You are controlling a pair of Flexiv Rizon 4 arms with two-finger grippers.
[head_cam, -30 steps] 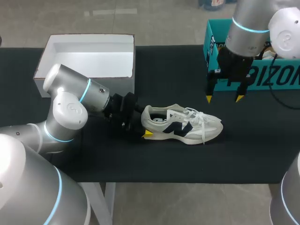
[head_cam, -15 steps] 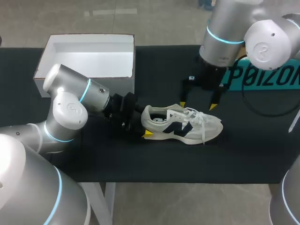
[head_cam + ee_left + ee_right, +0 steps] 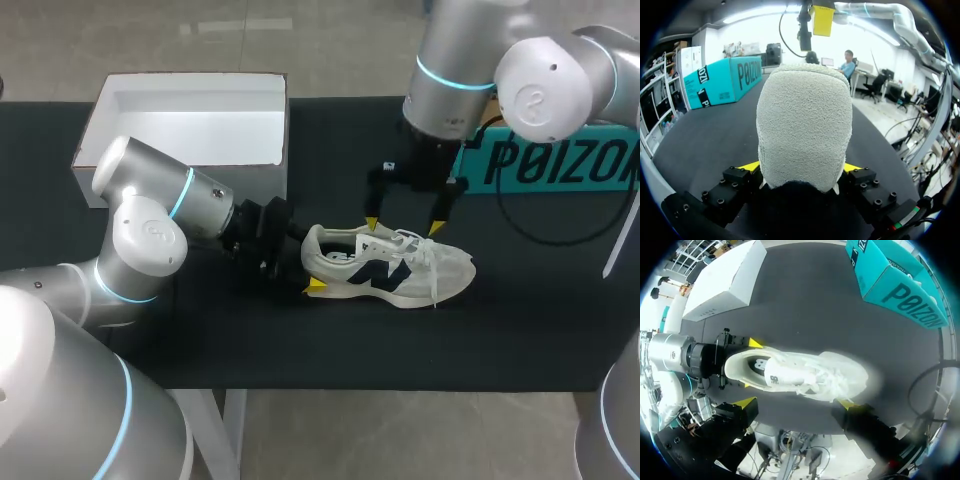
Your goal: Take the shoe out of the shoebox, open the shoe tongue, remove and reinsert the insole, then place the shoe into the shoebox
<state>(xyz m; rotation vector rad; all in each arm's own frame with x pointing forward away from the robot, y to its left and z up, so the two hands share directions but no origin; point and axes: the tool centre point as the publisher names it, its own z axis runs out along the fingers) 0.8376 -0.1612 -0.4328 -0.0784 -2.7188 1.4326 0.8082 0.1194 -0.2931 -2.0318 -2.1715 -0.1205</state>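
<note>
Change: right arm has swung in from the teal box at the far right and come down over the shoe; left arm and shoe have kept their places.
Left fingers: clenched on the heel of the shoe (image 3: 802, 125), one yellow tip on each side of it, both pressed against the grey suede in the left wrist view.
Left gripper (image 3: 302, 260): lies low and level over the worktop, pointing toward the right edge; the near yellow tip shows under the heel, the far one is hidden behind it.
Right fingers: released and spread wide, holding nothing.
Right gripper (image 3: 403, 227): hangs point-down at the far side of the shoe, over the collar and laces; whether a tip touches the shoe cannot be told.
Right wrist view: right gripper (image 3: 796, 403) looks straight down on the shoe (image 3: 795, 372), with the left gripper (image 3: 751, 365) at its heel.
Shoe (image 3: 388, 266): white and grey with a dark side mark, upright on its sole near the middle of the worktop (image 3: 330, 340), toe toward the right edge, heel toward the left.
White open box (image 3: 190, 78): at the far left corner, apart from the shoe.
Teal box (image 3: 560, 160): at the far right, behind the right arm.
</note>
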